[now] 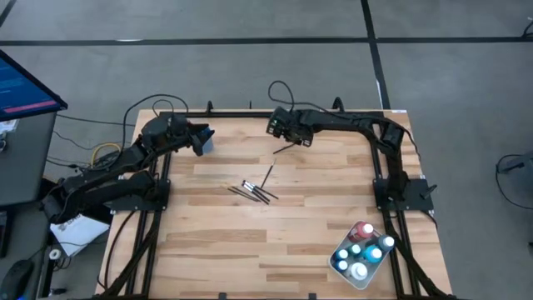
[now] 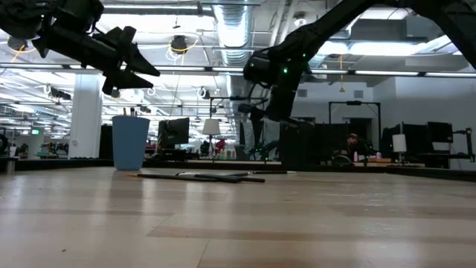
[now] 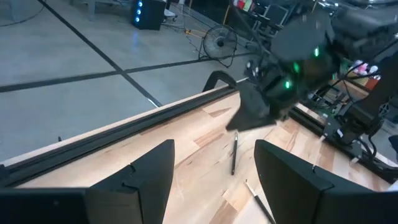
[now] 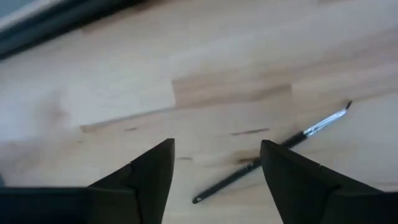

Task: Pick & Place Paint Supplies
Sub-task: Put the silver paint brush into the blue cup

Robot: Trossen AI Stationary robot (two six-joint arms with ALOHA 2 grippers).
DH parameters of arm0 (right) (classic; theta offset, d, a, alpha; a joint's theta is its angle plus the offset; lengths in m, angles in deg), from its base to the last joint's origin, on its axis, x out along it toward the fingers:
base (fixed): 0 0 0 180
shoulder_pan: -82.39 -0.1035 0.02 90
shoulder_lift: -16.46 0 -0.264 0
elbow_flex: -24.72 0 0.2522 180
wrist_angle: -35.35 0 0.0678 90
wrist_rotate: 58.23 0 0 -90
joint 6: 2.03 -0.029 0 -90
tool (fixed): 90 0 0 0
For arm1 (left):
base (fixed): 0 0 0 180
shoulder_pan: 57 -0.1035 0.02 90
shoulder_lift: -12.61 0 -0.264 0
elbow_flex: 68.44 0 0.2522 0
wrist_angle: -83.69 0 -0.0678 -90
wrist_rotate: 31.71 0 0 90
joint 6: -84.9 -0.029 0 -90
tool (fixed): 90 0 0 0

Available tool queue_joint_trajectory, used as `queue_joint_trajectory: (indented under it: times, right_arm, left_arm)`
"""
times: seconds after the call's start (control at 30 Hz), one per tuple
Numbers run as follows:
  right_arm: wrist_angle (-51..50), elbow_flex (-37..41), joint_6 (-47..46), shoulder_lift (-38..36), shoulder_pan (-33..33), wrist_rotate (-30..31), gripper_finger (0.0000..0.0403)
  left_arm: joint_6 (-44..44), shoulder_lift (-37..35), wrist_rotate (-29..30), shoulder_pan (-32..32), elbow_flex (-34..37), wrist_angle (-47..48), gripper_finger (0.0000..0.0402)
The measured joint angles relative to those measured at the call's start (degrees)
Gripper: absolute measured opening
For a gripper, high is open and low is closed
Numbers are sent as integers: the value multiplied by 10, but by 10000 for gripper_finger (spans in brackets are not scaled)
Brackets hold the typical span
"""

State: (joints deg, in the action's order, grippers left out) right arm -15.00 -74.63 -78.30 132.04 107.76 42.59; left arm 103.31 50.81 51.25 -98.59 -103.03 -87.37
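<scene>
Several thin dark paintbrushes (image 1: 254, 191) lie flat on the wooden table's middle, and one more (image 1: 269, 173) lies slanted just beyond them. A single brush (image 4: 267, 155) lies on the wood under my right gripper (image 4: 217, 168), which hangs open above the table near the far edge (image 1: 283, 127) and touches nothing. My left gripper (image 1: 202, 133) is held open in the air at the far left, over the blue cup (image 2: 130, 141), which has brush handles standing in it. Small paint bottles (image 1: 360, 247) stand in the white tray (image 1: 346, 273) at the near right.
The table's dark far rail (image 3: 124, 134) runs close behind both grippers. Bare wood lies between the brushes and the tray. Cables (image 1: 279, 87) loop off the far edge, and a monitor (image 1: 25, 87) stands off the table to the left.
</scene>
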Motion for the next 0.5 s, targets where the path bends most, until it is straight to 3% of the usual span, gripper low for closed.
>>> queue_joint_trajectory:
  times: [0.13, 0.27, 0.5]
  right_arm:
    - [71, 27, 3, 1, -13, 48, 213]
    - [58, 37, -7, 3, -8, 41, 185]
    - [74, 34, -18, 32, -26, 37, 83]
  left_arm:
    - [0, 0, -1, 0, 0, 0, 213]
    - [6, 0, -1, 0, 0, 0, 213]
    - [14, 0, -2, 0, 0, -1, 213]
